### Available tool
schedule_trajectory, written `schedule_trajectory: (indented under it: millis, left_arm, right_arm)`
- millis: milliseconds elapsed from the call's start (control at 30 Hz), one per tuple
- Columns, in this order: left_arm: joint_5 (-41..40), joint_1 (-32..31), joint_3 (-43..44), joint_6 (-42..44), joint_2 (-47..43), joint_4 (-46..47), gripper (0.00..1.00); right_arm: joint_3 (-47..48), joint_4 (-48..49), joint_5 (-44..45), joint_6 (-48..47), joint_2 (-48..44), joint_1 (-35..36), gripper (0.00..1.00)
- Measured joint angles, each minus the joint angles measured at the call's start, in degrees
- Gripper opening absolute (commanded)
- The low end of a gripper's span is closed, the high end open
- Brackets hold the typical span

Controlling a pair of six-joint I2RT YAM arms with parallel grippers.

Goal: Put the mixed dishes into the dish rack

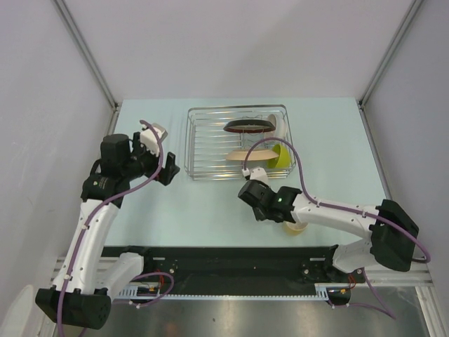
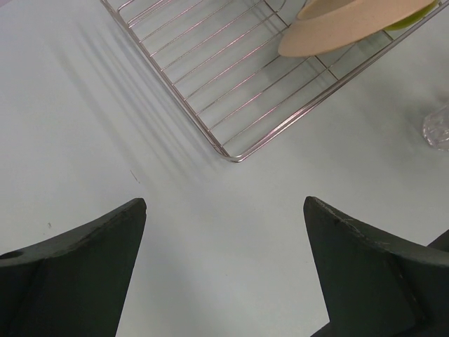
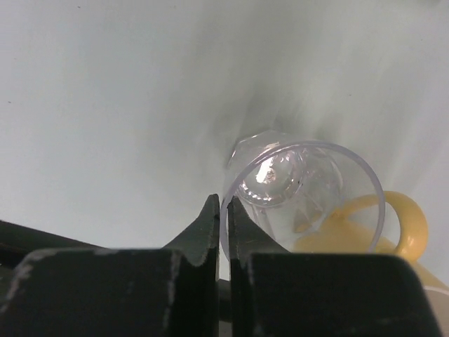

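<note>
The clear glass [image 3: 302, 182] stands on the table with its wall pinched between the fingers of my right gripper [image 3: 223, 201], which is shut on its rim. A yellowish handled cup [image 3: 407, 225] stands right beside the glass. In the top view my right gripper [image 1: 254, 191] is just in front of the dish rack [image 1: 196, 140]. The rack holds a dark-red-rimmed plate [image 1: 249, 126], a beige plate [image 1: 252, 154] and a white bowl [image 1: 279, 126]. My left gripper [image 2: 224, 202] hangs open over bare table near the rack's corner [image 2: 235, 156].
A yellow-green dish [image 1: 279, 157] sits in the rack's right end. The glass's foot [image 2: 438, 128] shows at the right edge of the left wrist view. Grey walls and metal frame posts close in the table on three sides.
</note>
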Motion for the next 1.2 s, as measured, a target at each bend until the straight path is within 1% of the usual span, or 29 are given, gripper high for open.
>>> schedule_trajectory:
  millis: [100, 233, 300, 433, 567, 667, 733, 800, 867, 967, 1033, 1200]
  left_arm:
    - [0.2, 0.0, 0.33, -1.14, -0.02, -0.48, 1.0]
    - [2.43, 0.13, 3.04, -3.63, 0.28, -2.47, 1.0]
    - [4.81, 0.55, 5.29, -5.55, 0.9, -3.13, 1.0]
    - [13.77, 3.87, 7.74, -9.88, 2.25, -3.06, 1.0]
    - [26.99, 8.52, 7.78, -15.41, 4.46, -2.64, 1.0]
    - [36.57, 9.9, 7.82, -19.91, 7.15, -1.11, 1.0]
    - [43.34, 10.14, 7.72, -24.55, 9.2, 1.77, 1.0]
    - [49.31, 10.25, 5.86, -32.09, 10.64, 8.63, 1.0]
    - [53.35, 10.4, 3.04, -38.77, 11.41, 15.13, 1.0]
    - [57.05, 10.45, 0.22, -44.81, 12.41, 20.94, 1.0]
    - [58.34, 10.45, -0.22, -46.51, 13.0, 22.38, 1.0]
    - [60.06, 10.43, -0.22, -46.03, 13.46, 22.25, 1.0]
  right_arm:
    - [0.0, 0.63, -3.15, -0.22, -1.29, -1.55, 0.0]
    - [1.75, 1.64, -9.84, -0.74, -5.16, -3.32, 0.0]
    - [3.28, 4.98, -15.02, -0.96, -8.59, -3.76, 0.0]
    - [5.11, 13.53, -25.77, 0.24, -15.56, -6.32, 0.0]
    - [5.9, 23.8, -36.02, 4.15, -19.32, -11.8, 0.0]
    - [5.99, 31.04, -42.16, 8.09, -18.82, -14.49, 0.0]
    - [5.99, 35.43, -45.48, 10.69, -17.64, -15.45, 0.0]
    - [5.99, 38.77, -47.76, 12.85, -16.33, -16.04, 0.0]
    - [5.99, 41.88, -49.81, 15.1, -14.73, -16.41, 0.0]
    - [5.99, 45.99, -52.15, 18.27, -12.63, -16.83, 0.0]
    - [5.99, 48.19, -53.27, 20.09, -11.61, -17.05, 0.0]
    - [5.99, 54.47, -55.28, 24.74, -9.75, -17.81, 0.0]
